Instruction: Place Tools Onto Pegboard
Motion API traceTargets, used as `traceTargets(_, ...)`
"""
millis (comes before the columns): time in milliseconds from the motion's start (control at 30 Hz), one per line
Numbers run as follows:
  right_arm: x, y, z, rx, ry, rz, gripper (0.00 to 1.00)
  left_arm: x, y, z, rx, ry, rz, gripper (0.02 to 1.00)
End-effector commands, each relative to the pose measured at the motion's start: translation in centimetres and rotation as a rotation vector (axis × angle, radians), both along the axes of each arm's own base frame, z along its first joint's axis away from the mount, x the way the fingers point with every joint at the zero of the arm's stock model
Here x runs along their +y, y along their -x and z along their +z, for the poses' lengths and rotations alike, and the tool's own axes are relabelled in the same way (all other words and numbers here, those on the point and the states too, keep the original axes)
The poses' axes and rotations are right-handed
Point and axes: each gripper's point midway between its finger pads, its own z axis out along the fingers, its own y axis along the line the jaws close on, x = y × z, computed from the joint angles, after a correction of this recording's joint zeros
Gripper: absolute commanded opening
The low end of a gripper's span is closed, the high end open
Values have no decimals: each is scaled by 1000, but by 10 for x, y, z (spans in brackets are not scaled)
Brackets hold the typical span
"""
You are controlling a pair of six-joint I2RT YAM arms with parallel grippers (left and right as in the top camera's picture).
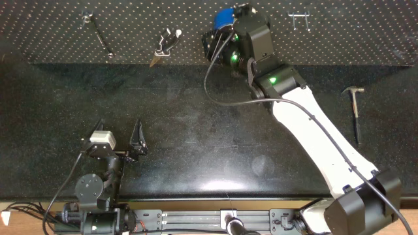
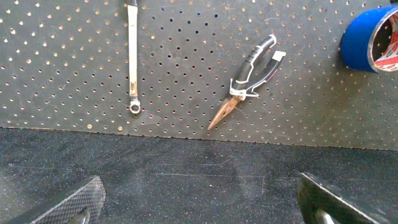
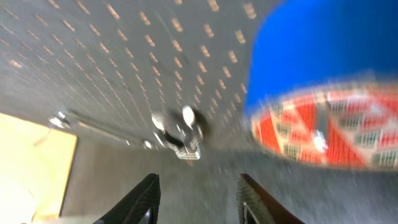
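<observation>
Close to pegboard (image 1: 52, 32), just beside tape roll (image 1: 224, 16), right gripper (image 3: 198, 182) ajar, empty.

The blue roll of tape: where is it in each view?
Top view: the blue roll of tape in front of the perforated black pegboard, right of the black-handled pliers.
Left wrist view: cut by the edge, beyond the pliers from the silver wrench.
Right wrist view: close up, beside a metal hook.
Shared landmark: the pegboard.

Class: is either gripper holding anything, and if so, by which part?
Nothing is held. The left gripper is open and empty. The right gripper is open near the tape, not gripping it.
</observation>
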Motion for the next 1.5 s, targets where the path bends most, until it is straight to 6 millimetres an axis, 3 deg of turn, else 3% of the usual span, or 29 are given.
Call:
traceTargets(33,-43,37,-5,108,157,-88,424,-1,0,0,-3,-12,-10,993)
traceTargets(133,-97,60,-3,113,366,-163,424,-1,0,0,-3,-12,-10,996)
traceTargets(233,-165,82,1,138,557,-173,426,-1,0,0,-3,-12,-10,996)
traceTargets(300,-210,102,-8,210,634,-188,428,-1,0,0,-3,-12,-10,996)
traceTargets(433,-303,159,-35,396,696,-252,448,-1,0,0,-3,-12,-10,996)
traceTargets(467,-313,169,-39,418,696,-259,472,-1,0,0,-3,-12,-10,993)
traceTargets(600,-314,193,-58,421,636,-157,500,-1,0,0,-3,-12,-10,996)
traceTargets(667,-319,190,-73,418,590,-180,511,-1,0,0,-3,-12,-10,996)
traceTargets(700,-324,192,-84,439,580,-197,601,-1,0,0,-3,-12,-10,996)
traceTargets(833,-360,201,-112,594,613,-272,761,-1,0,0,-3,-12,-10,996)
traceTargets(933,-376,207,-129,684,589,-297,781,-1,0,0,-3,-12,-10,998)
traceTargets(1000,-418,216,-139,774,755,-341,796,-1,0,0,-3,-12,-10,996)
traceTargets(1067,-433,201,-149,721,856,-213,838,-1,0,0,-3,-12,-10,993)
traceTargets(1133,-426,182,-163,644,842,-66,853,-1,0,0,-3,-12,-10,996)
traceTargets(1267,-413,173,-175,551,841,141,851,-1,0,0,-3,-12,-10,996)
traceTargets(1500,-429,169,-198,629,754,202,866,-1,0,0,-3,-12,-10,996)
